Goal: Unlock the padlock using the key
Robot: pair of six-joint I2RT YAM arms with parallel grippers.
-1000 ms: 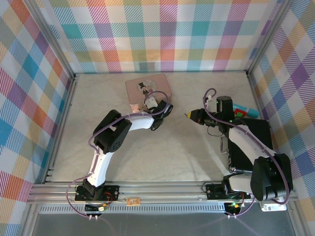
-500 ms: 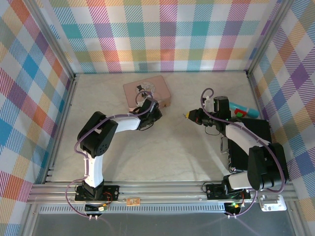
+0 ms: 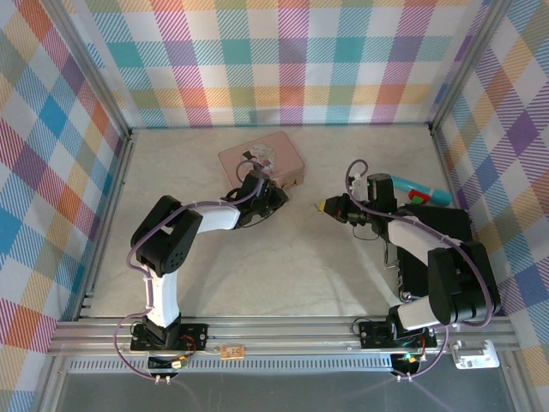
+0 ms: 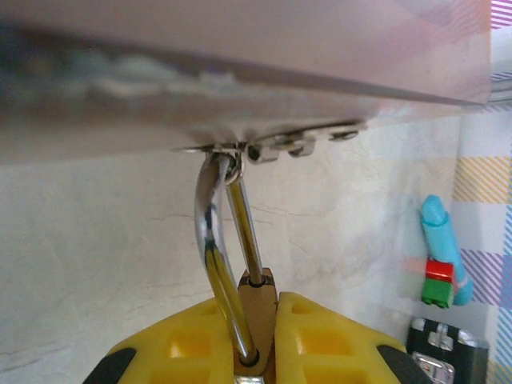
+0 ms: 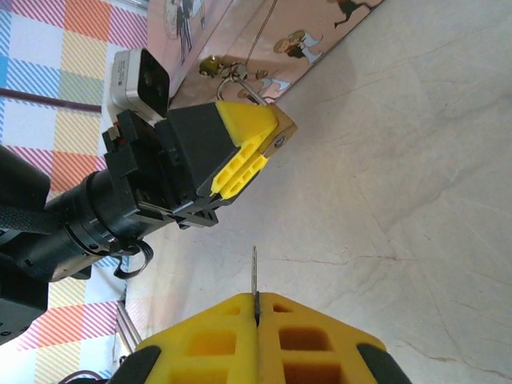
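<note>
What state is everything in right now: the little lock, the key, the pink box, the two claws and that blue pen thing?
pink tin: lid shut.
padlock: shackle through the pink tin's clasp, looks locked.
key: sticking out between the fingers that hold it, apart from the padlock.
left gripper: shut on the padlock's body.
right gripper: shut on the key.
teal pen: lying untouched, off to the right.

Bright, even, diffuse light leaves only soft shadows on the bench (image 3: 326,266). Close up, the pink tin (image 4: 240,56) blurs, and glare streaks the padlock (image 4: 258,308).
</note>
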